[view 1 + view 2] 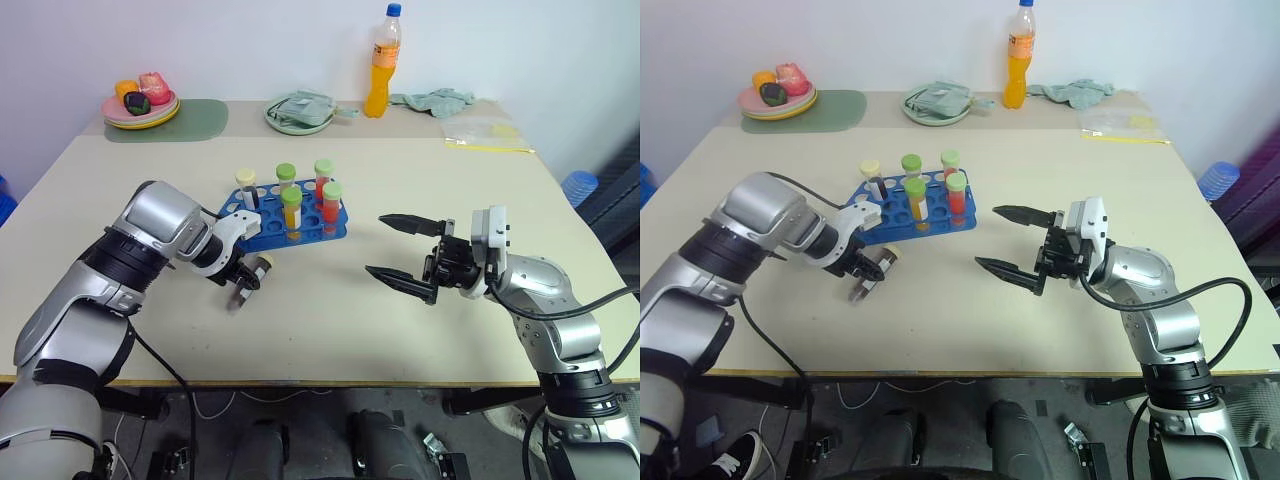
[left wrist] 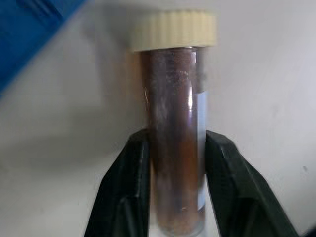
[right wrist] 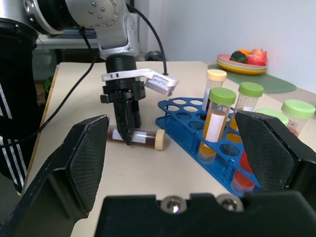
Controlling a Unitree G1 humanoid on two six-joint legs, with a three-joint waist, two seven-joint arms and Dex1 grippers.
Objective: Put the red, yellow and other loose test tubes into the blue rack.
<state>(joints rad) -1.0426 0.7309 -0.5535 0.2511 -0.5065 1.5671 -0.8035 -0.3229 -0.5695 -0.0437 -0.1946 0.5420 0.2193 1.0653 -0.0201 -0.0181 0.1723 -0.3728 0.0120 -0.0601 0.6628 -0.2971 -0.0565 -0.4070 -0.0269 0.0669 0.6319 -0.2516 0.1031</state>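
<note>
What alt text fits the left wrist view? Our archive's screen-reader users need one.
The left end effector has its two black fingers closed on a clear test tube with dark brown contents and a cream ribbed cap, lying on a pale table. A corner of the blue rack shows beyond.

Cream-capped dark tube [image 2: 175, 138] lies flat — beside blue rack [image 1: 268, 232].

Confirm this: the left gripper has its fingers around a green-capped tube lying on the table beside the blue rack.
Wrong on the cap. The tube between the left gripper's fingers has a cream cap and dark contents, as the left wrist view shows. The rest holds: it lies on the table beside the blue rack.
</note>
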